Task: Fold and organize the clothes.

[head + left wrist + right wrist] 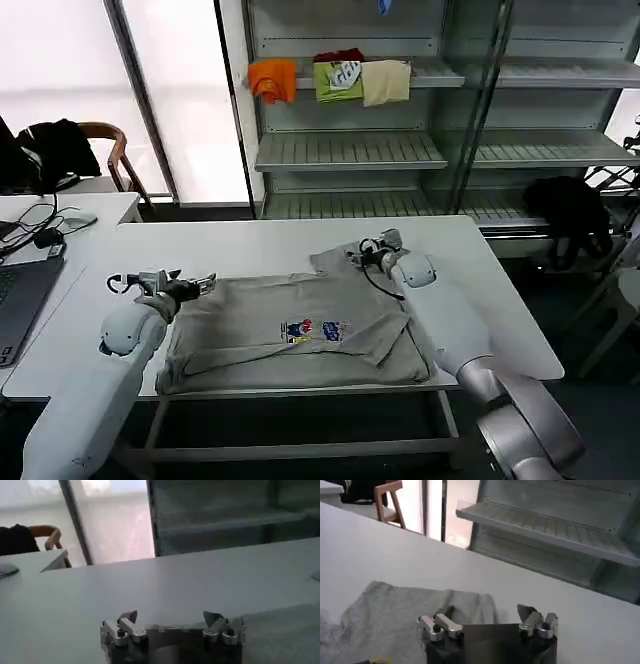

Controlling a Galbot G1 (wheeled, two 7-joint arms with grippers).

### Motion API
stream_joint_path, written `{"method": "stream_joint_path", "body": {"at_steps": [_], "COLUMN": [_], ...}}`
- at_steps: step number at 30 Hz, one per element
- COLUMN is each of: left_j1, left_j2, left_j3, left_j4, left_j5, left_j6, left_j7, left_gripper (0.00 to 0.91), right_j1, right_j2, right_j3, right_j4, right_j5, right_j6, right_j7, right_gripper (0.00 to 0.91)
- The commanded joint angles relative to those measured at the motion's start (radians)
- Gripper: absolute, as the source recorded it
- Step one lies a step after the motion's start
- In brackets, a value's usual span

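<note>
One light grey short-sleeved shirt (300, 325) lies on the white table (250, 245) with its near side folded over, its small multicoloured chest print (316, 330) facing up. My left gripper (160, 282) hovers at the shirt's far left corner. In the left wrist view this left gripper (170, 617) is open with bare table between its fingers, and the shirt (287, 630) lies off to one side. My right gripper (372, 250) sits over the shirt's far right corner. The right wrist view shows that gripper (486, 612) open just above the grey cloth (395, 615), holding nothing.
A metal shelf unit (350, 150) behind the table holds orange (272, 78), green (338, 80) and cream (386, 82) folded pieces. A laptop (20, 290) and cables lie on the left desk, near a chair (105, 150). A black garment (565, 210) hangs at the right.
</note>
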Motion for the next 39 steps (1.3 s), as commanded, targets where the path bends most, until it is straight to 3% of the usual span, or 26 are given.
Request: {"method": "stream_joint_path", "body": {"at_steps": [1, 4, 5, 6, 7, 8, 9, 31, 39], "left_j1": [-0.013, -0.008, -0.007, -0.007, -0.005, -0.004, -0.001, 0.031, 0.027], "left_j2": [-0.007, -0.005, -0.004, -0.004, -0.004, -0.004, -0.004, 0.008, 0.031], "left_j3": [-0.025, -0.037, -0.040, -0.041, -0.043, -0.044, -0.046, -0.055, -0.063], "left_j4": [0.086, 0.100, 0.104, 0.106, 0.108, 0.108, 0.109, 0.006, -0.094], "left_j5": [0.001, -0.001, -0.002, -0.002, -0.005, -0.005, -0.004, -0.024, -0.111], "left_j6": [0.011, 0.010, 0.010, 0.010, 0.010, 0.009, 0.009, -0.014, -0.042], "left_j7": [0.049, 0.064, 0.069, 0.074, 0.078, 0.084, 0.092, 0.148, 0.095], "left_gripper": [0.907, 0.907, 0.695, 0.453, 0.302, 0.071, 0.020, 0.010, 0.000], "right_j1": [0.010, 0.003, 0.001, -0.002, -0.005, -0.009, -0.013, -0.056, -0.046], "right_j2": [0.021, 0.020, 0.020, 0.020, 0.019, 0.017, 0.015, -0.026, -0.080], "right_j3": [-0.001, 0.000, 0.000, 0.001, 0.001, 0.000, -0.001, 0.022, 0.019], "right_j4": [-0.044, -0.039, -0.039, -0.039, -0.038, -0.036, -0.034, 0.036, 0.229], "right_j5": [-0.036, -0.039, -0.039, -0.040, -0.042, -0.044, -0.045, -0.039, 0.062], "right_j6": [-0.016, -0.017, -0.017, -0.017, -0.017, -0.016, -0.016, 0.016, -0.010], "right_j7": [-0.022, -0.025, -0.025, -0.026, -0.030, -0.035, -0.038, -0.075, -0.055], "right_gripper": [0.907, 0.816, 0.725, 0.554, 0.453, 0.191, 0.010, 0.000, 0.000]}}
